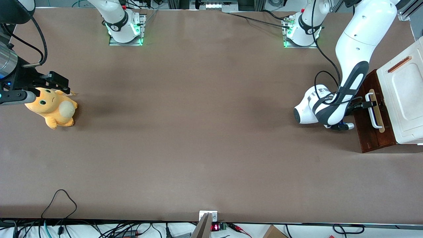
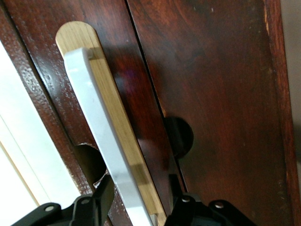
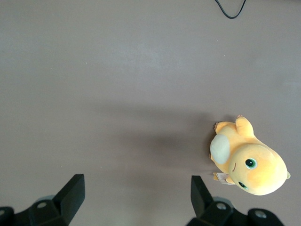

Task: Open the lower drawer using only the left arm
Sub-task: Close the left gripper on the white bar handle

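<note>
Closing squarely on the white loop handle (image 2: 104, 141) is what the step in hand calls for, then a straight pull away from the cabinet, judged best kept level so the lower drawer (image 1: 370, 130) does not bind. Gripper (image 2: 136, 200) is seen spread narrowly, one finger on each side of the handle bar, not yet pinched. Drawer front is noted at the working arm's end of the table (image 1: 198, 132), under the white cabinet top (image 1: 404, 99).

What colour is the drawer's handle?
White, on a pale wood strip; the handle shows best in the left wrist view.
</note>
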Robot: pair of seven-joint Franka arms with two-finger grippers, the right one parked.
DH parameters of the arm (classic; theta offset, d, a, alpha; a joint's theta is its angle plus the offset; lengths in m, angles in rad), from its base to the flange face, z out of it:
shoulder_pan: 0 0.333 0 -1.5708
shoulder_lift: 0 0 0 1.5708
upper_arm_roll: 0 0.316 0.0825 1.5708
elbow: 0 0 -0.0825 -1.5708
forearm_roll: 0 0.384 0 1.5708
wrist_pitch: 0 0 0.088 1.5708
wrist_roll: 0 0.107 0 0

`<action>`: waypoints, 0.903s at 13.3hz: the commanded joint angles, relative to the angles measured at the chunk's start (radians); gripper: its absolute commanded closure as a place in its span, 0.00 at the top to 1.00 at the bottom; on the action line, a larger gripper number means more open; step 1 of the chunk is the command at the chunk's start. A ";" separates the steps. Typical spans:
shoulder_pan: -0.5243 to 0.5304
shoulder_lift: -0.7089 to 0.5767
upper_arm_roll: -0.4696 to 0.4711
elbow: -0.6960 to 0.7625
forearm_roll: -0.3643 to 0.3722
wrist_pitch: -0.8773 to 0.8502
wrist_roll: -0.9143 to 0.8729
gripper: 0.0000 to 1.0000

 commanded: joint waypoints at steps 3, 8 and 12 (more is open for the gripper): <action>0.011 -0.016 -0.004 -0.006 0.030 -0.003 0.009 0.52; 0.020 -0.014 -0.004 -0.005 0.044 -0.001 0.010 0.50; 0.022 -0.017 -0.004 -0.005 0.042 -0.001 0.007 0.43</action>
